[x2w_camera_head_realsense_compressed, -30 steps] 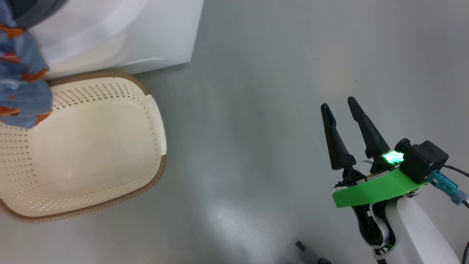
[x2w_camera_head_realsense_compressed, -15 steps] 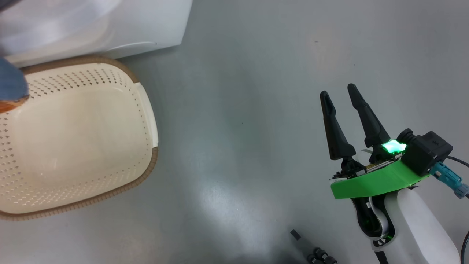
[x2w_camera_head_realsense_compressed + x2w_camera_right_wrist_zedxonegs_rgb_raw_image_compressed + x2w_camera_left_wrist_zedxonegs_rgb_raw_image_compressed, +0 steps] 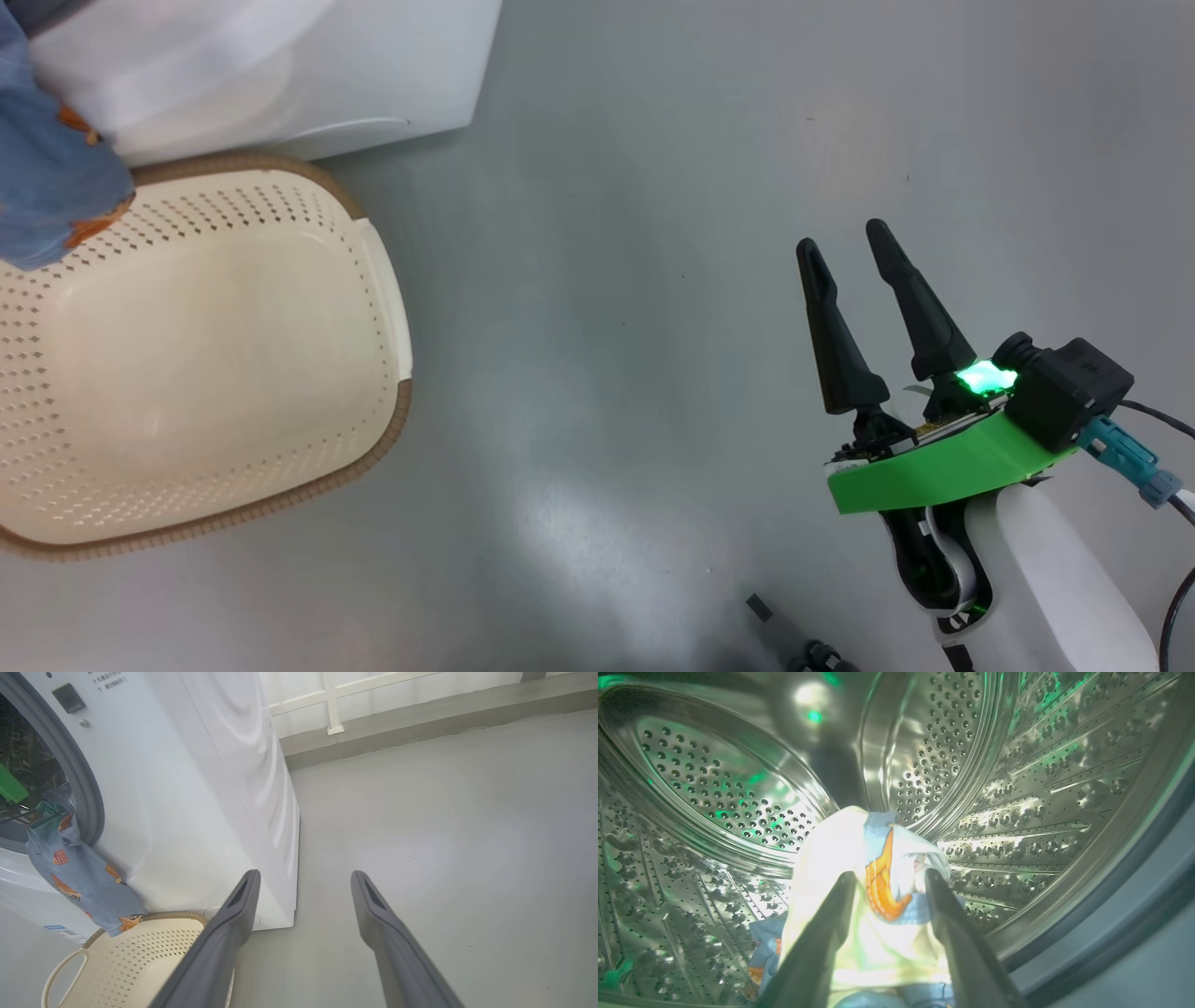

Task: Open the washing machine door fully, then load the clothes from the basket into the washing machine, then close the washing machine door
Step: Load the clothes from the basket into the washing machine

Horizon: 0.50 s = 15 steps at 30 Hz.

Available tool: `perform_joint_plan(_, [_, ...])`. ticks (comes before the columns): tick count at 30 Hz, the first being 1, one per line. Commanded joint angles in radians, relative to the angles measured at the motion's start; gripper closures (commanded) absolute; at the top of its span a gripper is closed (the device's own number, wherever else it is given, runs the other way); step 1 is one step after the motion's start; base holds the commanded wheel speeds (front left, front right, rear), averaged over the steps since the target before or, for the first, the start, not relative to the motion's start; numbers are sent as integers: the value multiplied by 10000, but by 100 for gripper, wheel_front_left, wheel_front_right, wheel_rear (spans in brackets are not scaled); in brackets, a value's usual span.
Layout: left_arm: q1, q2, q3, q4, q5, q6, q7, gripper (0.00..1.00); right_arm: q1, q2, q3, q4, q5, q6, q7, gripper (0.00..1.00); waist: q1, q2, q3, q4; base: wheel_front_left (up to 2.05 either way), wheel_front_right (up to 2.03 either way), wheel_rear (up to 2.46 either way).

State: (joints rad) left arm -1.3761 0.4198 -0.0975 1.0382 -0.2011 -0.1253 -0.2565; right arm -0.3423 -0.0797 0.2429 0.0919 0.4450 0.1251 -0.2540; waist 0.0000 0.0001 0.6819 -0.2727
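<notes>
Clothes (image 3: 878, 891) are being loaded into the washing machine (image 3: 210, 788). A cream and blue bundle is seen between the fingers of the left gripper (image 3: 888, 873), which is reached well inside the steel drum (image 3: 728, 788). The fingers are parted, with fabric filling the gap and touching both; whether the bundle is pinched or let go cannot be told. More blue fabric lies below the gripper, low in the drum.

Behind the gripper, a garment tail (image 3: 74, 872) is draped out over the grey gasket (image 3: 88, 793). It hangs down the machine front to just above the rim of the basket (image 3: 383, 448). The part of the basket floor in view is bare.

The right gripper (image 3: 842, 234) is held wide open and empty above the floor (image 3: 653, 280), well apart from basket and machine.

Loading is judged nearly done. The next move is judged to call for the left gripper to be drawn back. The hanging tail must then be gathered and pushed past the gasket, so that nothing is caught when the door is closed.
</notes>
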Motion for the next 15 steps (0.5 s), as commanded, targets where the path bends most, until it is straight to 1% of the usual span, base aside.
perform_joint_plan(1, [-300, 415, -43, 212, 28, -27, -52, 0, 100, -4, 196, -174, 95, 56, -78, 0, 0, -1, -103, 42, 0, 0, 0])
perform_joint_plan(4, [-589, 341, -161, 911, -8, -34, -10, 0, 112, -2, 200, -158, 100, 56, -78, 0, 0, -1, -199, 78, 0, 0, 0])
perform_joint_plan(9, [-725, 206, -205, 1327, -183, -43, -41, 0, 116, 3, 191, -145, 105, 56, -78, 0, 0, -1, -324, 146, 0, 0, 0])
perform_joint_plan(11, [-640, 146, -112, 1140, -335, -46, -47, 0, 121, 0, 170, -139, 106, 56, -78, 0, 0, -1, -360, 188, 0, 0, 0])
perform_joint_plan(15, [-106, 3, 331, 280, -731, -49, -50, 0, 117, -12, 117, -134, 104, 56, -78, 0, 0, -1, -428, 286, 0, 0, 0])
